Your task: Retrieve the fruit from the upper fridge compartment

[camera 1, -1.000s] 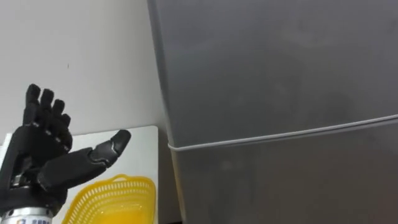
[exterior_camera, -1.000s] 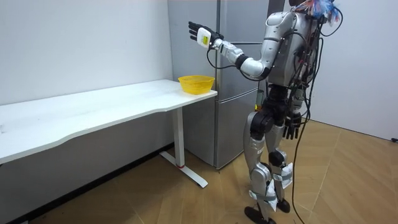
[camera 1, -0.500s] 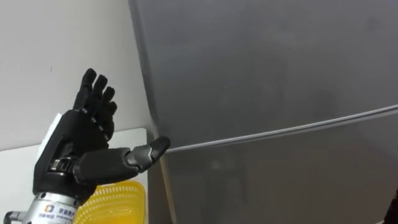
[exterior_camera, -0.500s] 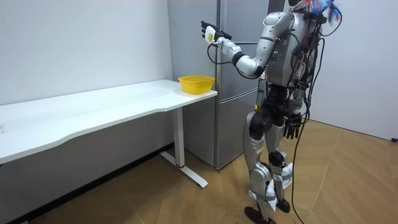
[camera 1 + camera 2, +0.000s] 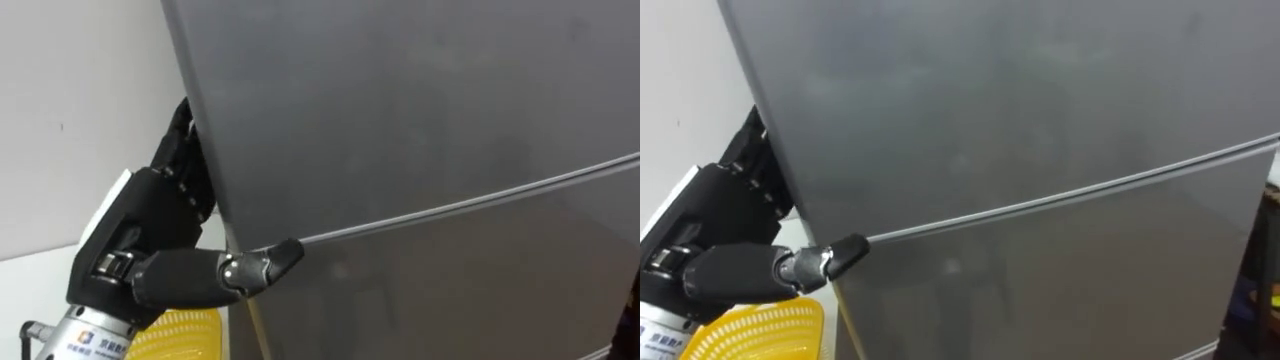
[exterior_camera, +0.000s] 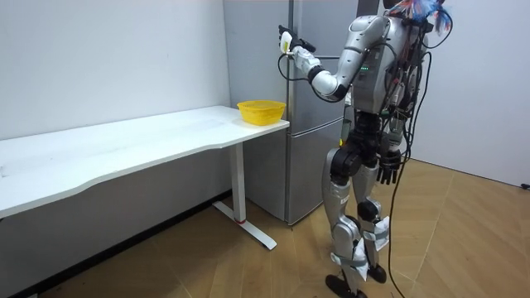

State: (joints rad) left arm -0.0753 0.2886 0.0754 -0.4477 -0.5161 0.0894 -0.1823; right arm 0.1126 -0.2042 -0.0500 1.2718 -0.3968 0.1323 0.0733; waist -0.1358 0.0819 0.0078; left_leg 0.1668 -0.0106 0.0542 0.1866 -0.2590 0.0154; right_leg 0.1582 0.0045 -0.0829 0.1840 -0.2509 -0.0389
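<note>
The black left hand [image 5: 150,235] is tucked round the left edge of the tall grey metal fridge [image 5: 420,120], thumb lying across the seam below the closed upper door; whether it grips cannot be told. The right hand [image 6: 389,170] hangs loose at the hip. A yellow mesh plastic basket [image 5: 180,335] sits below on the white table [image 6: 124,145].

We take this for a bare test room with a makeshift kitchen corner. In the room view a tall grey fridge [image 6: 308,175] stands at 12 o'clock between plain white walls [image 6: 108,58]. A long white table [image 6: 124,145] at 9 o'clock bears a yellow basket [image 6: 261,111], and a wood-pattern floor [image 6: 464,240] lies at 5 o'clock.
</note>
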